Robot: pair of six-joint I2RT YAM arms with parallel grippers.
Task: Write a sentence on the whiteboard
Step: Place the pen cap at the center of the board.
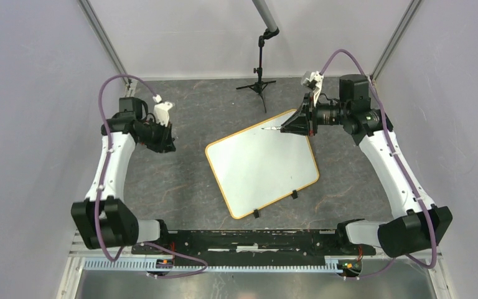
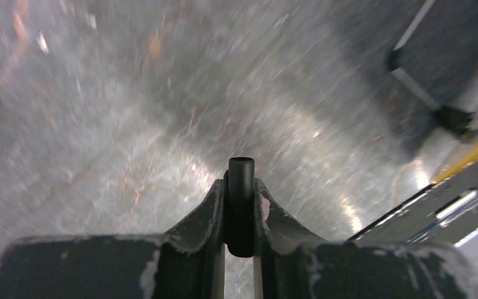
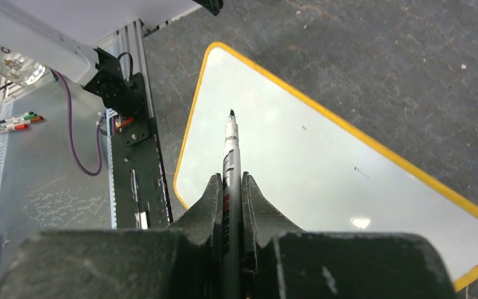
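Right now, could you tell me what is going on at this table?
The right fingers grip an uncapped marker, its tip poised over the whiteboard near its far edge. The board shows no writing yet. The left fingers hold what looks like the marker's black cap off to the side, over the table.

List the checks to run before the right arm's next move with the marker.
1. Grip of right pincer on marker: ok.
2. Cap off the marker tip: ok.
3. Tip above the whiteboard, inside its rim: ok.
4. Tip touching the board: cannot tell.
5. Place of left pincer, off the board, shut on a black tube: ok.
6. Writing area blank: ok.
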